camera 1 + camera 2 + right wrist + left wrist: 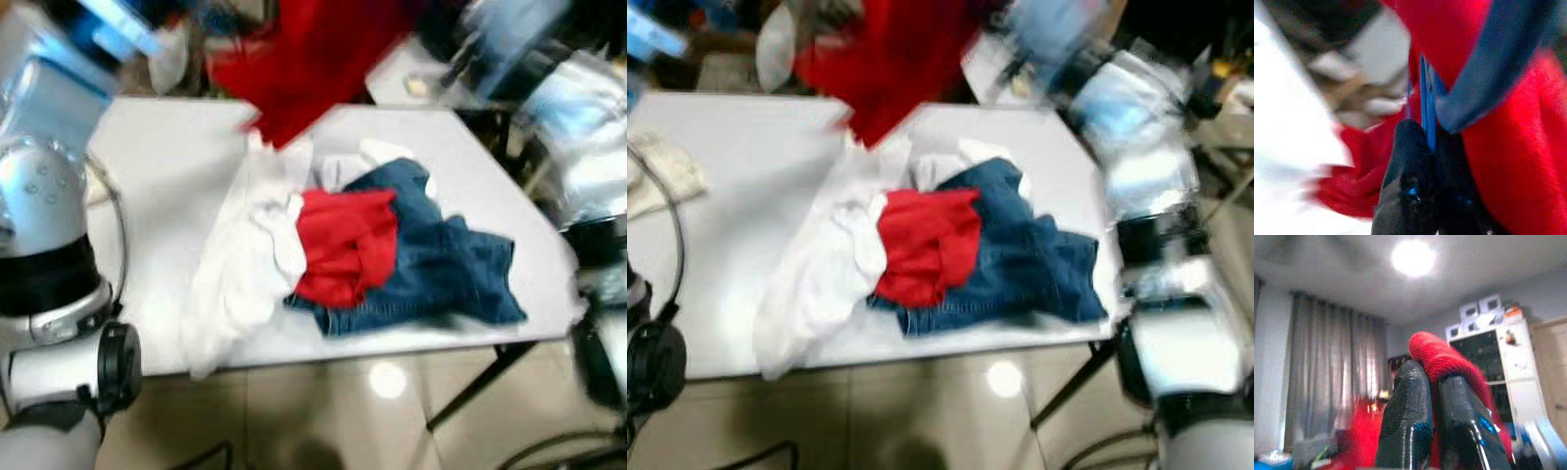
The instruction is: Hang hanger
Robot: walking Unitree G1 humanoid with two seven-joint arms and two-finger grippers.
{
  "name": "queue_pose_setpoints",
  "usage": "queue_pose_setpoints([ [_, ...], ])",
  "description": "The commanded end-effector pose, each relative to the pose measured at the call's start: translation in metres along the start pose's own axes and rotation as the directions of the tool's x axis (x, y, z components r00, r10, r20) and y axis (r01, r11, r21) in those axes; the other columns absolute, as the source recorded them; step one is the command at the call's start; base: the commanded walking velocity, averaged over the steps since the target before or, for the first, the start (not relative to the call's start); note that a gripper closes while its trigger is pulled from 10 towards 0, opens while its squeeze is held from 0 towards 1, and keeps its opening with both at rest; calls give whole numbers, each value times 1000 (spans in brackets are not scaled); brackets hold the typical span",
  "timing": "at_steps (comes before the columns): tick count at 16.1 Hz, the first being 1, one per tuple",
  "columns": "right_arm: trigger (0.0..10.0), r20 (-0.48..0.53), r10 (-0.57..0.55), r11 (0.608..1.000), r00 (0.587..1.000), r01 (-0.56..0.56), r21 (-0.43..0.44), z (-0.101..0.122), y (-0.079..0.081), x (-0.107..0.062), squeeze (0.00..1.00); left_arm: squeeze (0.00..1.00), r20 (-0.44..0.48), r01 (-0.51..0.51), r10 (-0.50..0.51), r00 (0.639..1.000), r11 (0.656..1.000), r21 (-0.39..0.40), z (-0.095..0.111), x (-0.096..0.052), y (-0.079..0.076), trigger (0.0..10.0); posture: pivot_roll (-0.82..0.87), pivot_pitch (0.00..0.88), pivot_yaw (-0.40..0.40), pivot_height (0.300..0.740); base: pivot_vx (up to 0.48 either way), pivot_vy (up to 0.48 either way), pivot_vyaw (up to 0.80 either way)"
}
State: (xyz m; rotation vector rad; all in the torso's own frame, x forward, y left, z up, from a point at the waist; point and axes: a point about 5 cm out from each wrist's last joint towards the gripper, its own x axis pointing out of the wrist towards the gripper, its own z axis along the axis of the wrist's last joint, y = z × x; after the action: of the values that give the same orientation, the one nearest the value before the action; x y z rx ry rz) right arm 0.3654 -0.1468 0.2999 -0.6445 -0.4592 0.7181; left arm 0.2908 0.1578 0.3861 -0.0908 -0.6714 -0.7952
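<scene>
Item: blue hanger (1426, 98), thin plastic, wrapped in a red garment (304, 59) held above the white table (157, 196).
You had the right gripper (1432, 142) closed on the hanger and the left gripper (1431, 382) narrowed, pinching red cloth; a clothes pile (372, 250) lay below.

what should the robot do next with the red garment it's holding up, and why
Probably keep lifting it straight up before carrying it anywhere. The left gripper is shut on the red garment, the right gripper on the blue hanger inside it, and the cloth's lower edge hangs just above the clothes pile on the white table, so it could snag.
</scene>
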Motion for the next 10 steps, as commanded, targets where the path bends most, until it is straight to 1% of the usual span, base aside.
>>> queue_pose_setpoints([
  [1,10000,-75,121,992,990,-119,35,-20,18,-17,0,0,-55,0,-1,998,1000,-14,-15,3,-7,10000,-45,0,-56,740,0,0,0],
  [2,10000,-144,260,965,955,-252,70,-36,46,-33,0,0,-142,-64,66,988,998,16,-32,1,-3,10000,-47,0,-52,740,0,0,0],
  [3,10000,-185,364,931,913,-350,103,-45,68,-49,0,0,-257,-157,178,950,982,102,-53,-3,8,10000,-49,0,-48,740,0,0,0],
  [4,10000,-192,389,920,901,-372,121,-47,74,-53,0,0,-293,-185,221,930,972,144,-59,-5,13,10000,-49,0,-48,740,0,0,0],
  [5,10000,-193,446,892,874,-417,171,-48,84,-65,0,0,-379,-252,330,865,937,240,-79,-14,25,10000,-54,0,-42,740,0,0,0],
  [6,10000,-191,462,883,866,-430,188,-48,87,-69,0,0,-397,-266,360,844,924,273,-85,-17,28,10000,-56,0,-39,740,0,0,0],
  [7,10000,-178,473,874,863,-435,218,-46,88,-76,0,0,-420,-256,386,821,907,333,-95,-22,33,10000,-57,0,-36,740,0,0,0],
  [8,10000,-145,479,864,866,-436,251,-42,86,-82,0,0,-445,-247,406,798,894,373,-108,-27,39,10000,-58,0,-31,740,0,0,0],
  [9,10000,-135,482,860,866,-438,263,-39,86,-84,0,0,-453,-251,418,788,888,385,-112,-30,42,10000,-59,0,-29,740,0,0,0],
  [10,10000,-107,484,852,869,-440,285,-33,83,-89,0,0,-481,-233,453,751,863,449,-122,-37,51,10000,-61,0,-23,740,0,0,0],
])
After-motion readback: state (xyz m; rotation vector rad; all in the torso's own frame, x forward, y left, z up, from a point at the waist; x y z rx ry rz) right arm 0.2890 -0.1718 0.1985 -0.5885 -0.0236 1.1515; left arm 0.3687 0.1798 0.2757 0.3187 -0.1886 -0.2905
